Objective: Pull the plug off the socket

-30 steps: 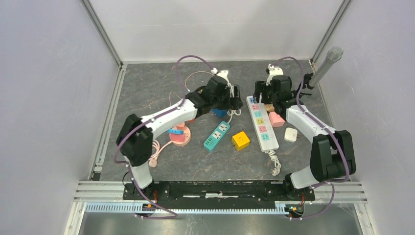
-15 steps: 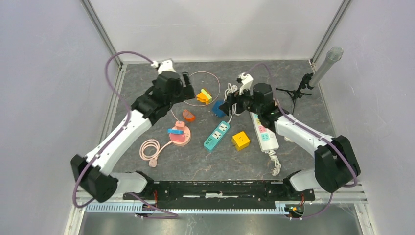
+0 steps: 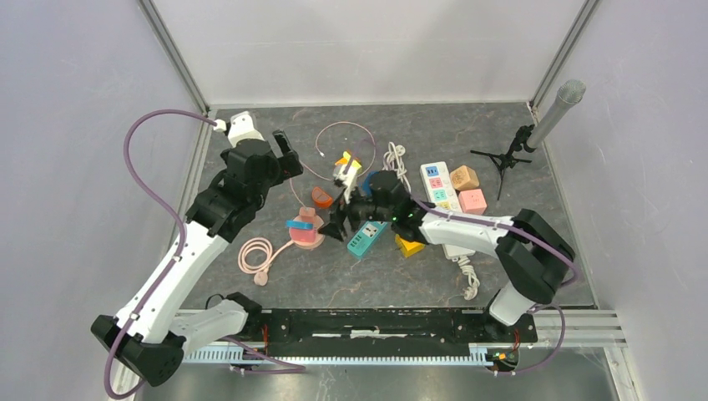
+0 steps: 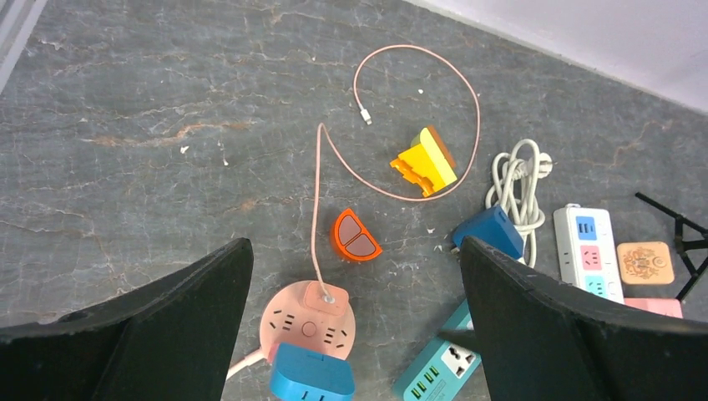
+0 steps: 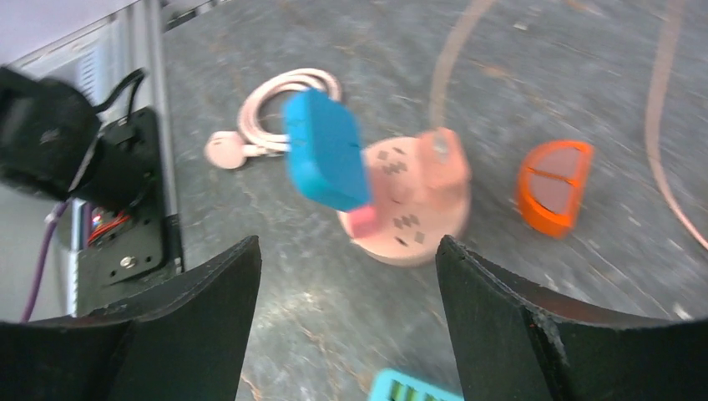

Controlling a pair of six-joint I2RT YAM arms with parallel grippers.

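Note:
A round pink socket (image 3: 309, 234) lies left of the table's middle. A blue plug (image 3: 298, 224) sits in its near-left side, and a small pink plug (image 4: 326, 296) with a thin pink cable sits in its far side. My right gripper (image 3: 336, 224) is open and empty, raised, just right of the socket. In the right wrist view the socket (image 5: 413, 209) and blue plug (image 5: 326, 159) lie ahead of that gripper (image 5: 348, 246), apart from it. My left gripper (image 3: 288, 154) is open and empty, raised above and behind the socket (image 4: 307, 330), with the blue plug (image 4: 311, 376) below it (image 4: 355, 246).
A teal power strip (image 3: 370, 230) and a yellow cube (image 3: 409, 245) lie under my right arm. An orange half-round piece (image 3: 322, 196), a yellow adapter (image 3: 346, 163), a white power strip (image 3: 438, 177), two small cubes (image 3: 469, 190) and a microphone stand (image 3: 547, 117) lie behind.
My right arm has swept left across the table, to beside the pink socket. My left arm has swung left and back, away from the middle.

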